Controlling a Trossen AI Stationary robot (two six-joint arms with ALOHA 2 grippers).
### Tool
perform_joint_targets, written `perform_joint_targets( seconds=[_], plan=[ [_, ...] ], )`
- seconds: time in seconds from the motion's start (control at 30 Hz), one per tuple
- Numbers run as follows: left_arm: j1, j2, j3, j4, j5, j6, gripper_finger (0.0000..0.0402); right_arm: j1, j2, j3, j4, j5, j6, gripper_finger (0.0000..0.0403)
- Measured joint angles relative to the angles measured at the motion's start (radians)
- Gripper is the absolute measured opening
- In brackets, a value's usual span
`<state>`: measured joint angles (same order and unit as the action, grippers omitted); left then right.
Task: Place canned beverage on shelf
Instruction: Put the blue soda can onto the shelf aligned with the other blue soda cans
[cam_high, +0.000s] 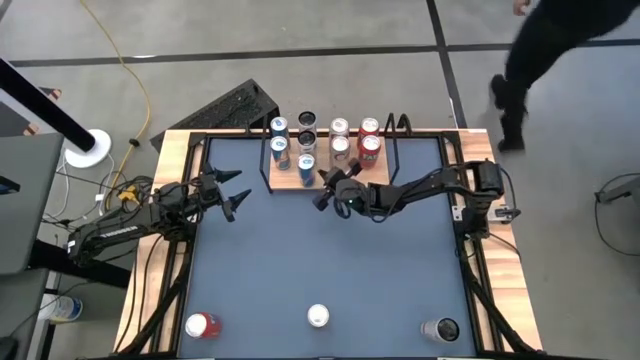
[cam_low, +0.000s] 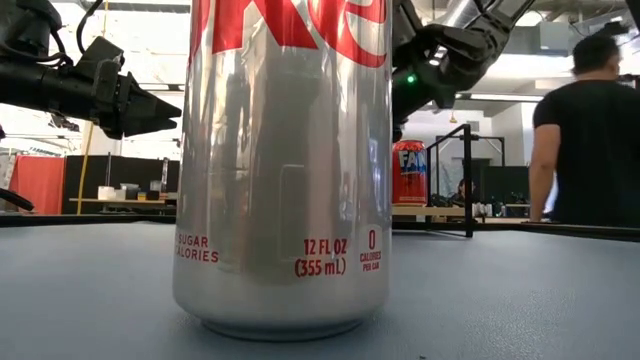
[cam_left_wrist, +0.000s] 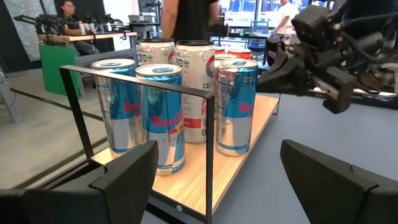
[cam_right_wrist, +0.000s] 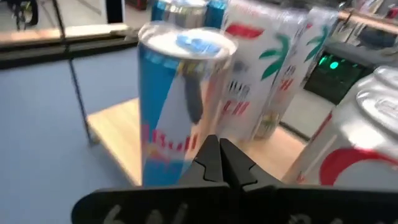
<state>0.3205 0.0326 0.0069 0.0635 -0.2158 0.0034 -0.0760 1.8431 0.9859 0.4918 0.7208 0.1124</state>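
Person (cam_high: 545, 55) beyond far bench (cam_high: 330, 260) edge | yellow cable (cam_high: 128, 75) on floor | white round base (cam_high: 88, 148) off left corner

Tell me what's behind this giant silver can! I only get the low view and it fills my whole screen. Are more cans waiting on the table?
Observer: Yes. From above, three loose cans stand along the near edge: a red-topped can, a white-topped can and a dark-topped can.
Operator: Is the shelf full?
Observer: The shelf, at the far edge, holds a group of cans, with bare wood left at its front.
Operator: Is a claw holding a can?
Observer: No. The right gripper is shut on nothing, just to the right of a blue Red Bull can on the shelf. The left gripper is open and empty, left of the shelf.
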Motion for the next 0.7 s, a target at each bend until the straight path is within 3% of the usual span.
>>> perform_joint_targets(
  seconds=[0.3, 0.7],
  plan=[
    [0.000, 0.000, 0.000, 0.000, 0.000, 0.000, 0.0327, -0.022, -0.008, -0.001, -0.030, -0.083, 0.019, 0.0000],
    [0.000, 0.000, 0.000, 0.000, 0.000, 0.000, 0.0327, -0.051, -0.007, 0.004, 0.073, -0.225, 0.003, 0.0000]
  ],
)
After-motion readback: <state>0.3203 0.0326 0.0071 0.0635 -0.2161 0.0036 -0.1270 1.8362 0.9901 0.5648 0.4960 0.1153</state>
